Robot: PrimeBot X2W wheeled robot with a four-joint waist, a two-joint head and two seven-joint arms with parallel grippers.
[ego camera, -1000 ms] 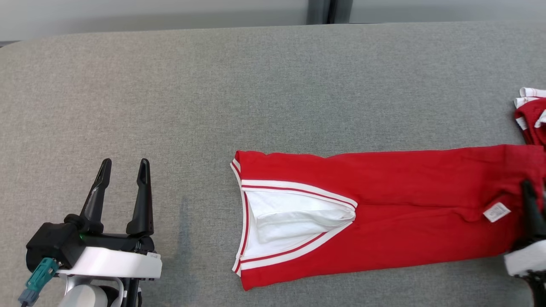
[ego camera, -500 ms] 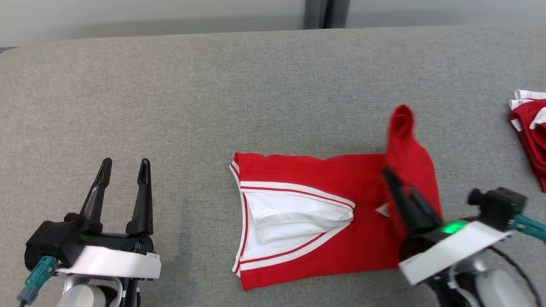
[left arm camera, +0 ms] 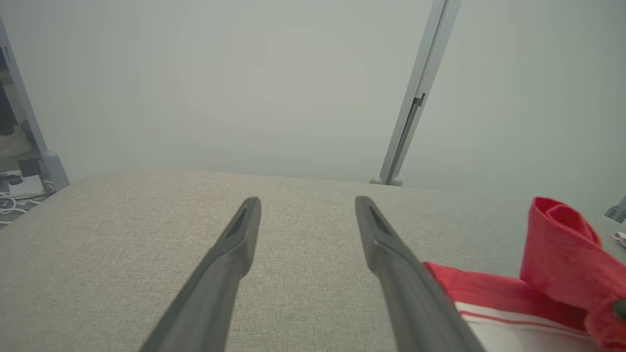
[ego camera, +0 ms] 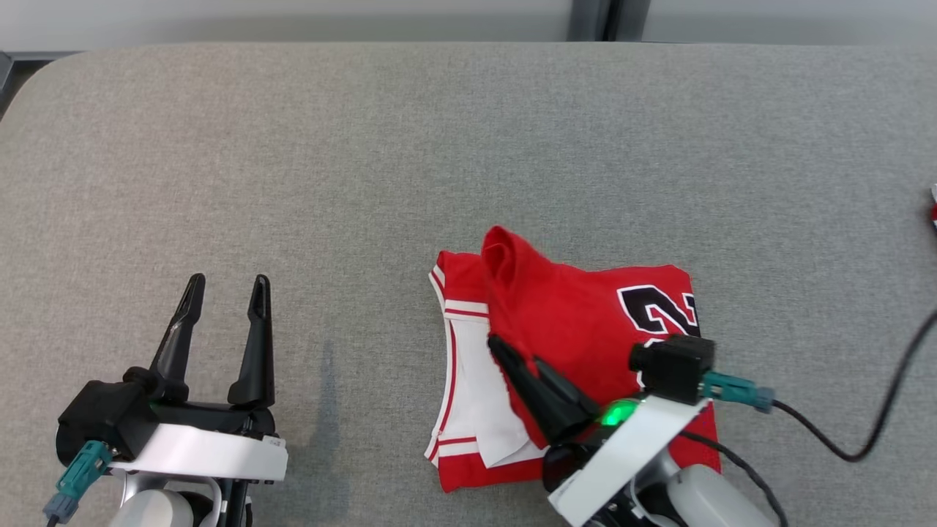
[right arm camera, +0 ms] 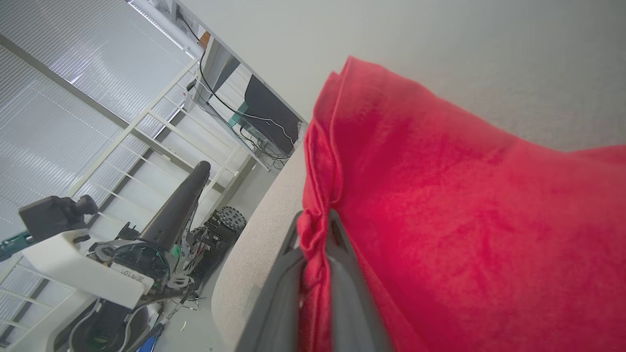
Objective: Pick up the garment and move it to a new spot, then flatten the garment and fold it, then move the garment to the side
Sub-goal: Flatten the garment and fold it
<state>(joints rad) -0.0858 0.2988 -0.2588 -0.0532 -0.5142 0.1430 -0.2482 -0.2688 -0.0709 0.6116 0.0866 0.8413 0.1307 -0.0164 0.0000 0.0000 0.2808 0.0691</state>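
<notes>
Folding looks half done: right claw point(ego camera: 516, 353) clamped on an edge of the garment point(ego camera: 585, 315), doubled over itself mid-desk point(ego camera: 366, 146). Left claw point(ego camera: 228, 282) idle, fingers apart, empty. Fold not yet laid down; side move left.

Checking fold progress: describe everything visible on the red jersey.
The red jersey is soft, knit-looking cloth: white trim with red stripes, white inside showing at the left, black white-edged number on top. One half is doubled over the other, its edge bunched and raised, pinched in the shut right gripper. The rest lies on the grey fabric table.
</notes>
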